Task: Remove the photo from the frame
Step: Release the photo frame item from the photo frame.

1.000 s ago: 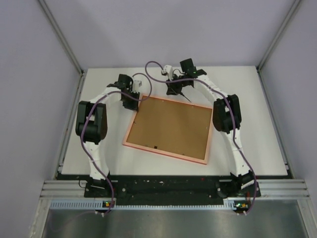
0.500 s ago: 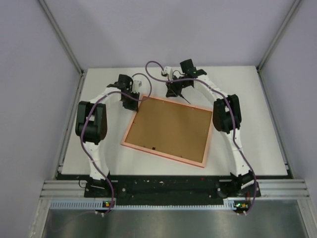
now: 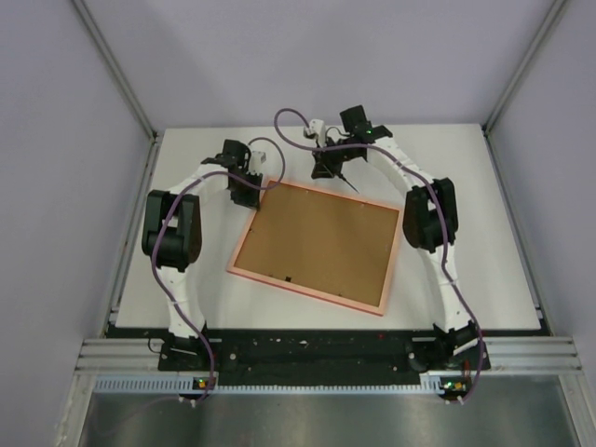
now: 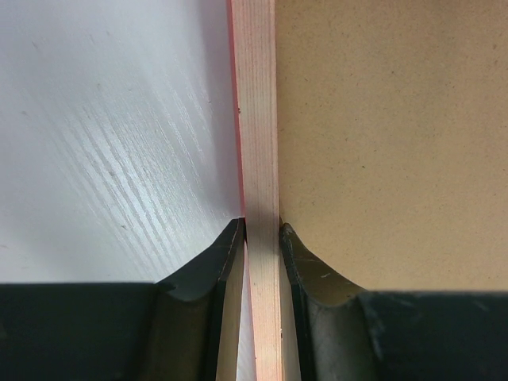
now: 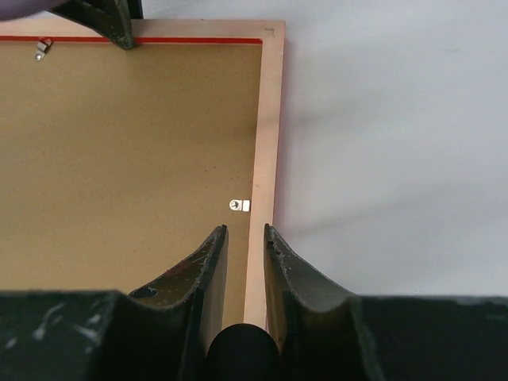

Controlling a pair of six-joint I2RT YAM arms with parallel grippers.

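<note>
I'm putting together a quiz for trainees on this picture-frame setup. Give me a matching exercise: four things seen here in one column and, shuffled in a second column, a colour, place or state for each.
Things
A. left hand
B. backing board
C. metal clip
D. table

Descriptions
1. white, lying under everything else
2. small and silvery, on the board right beside the rim
3. one finger on each side of the rim of the frame
4. brown, facing up inside the frame

Pairs: A-3; B-4; C-2; D-1
</note>
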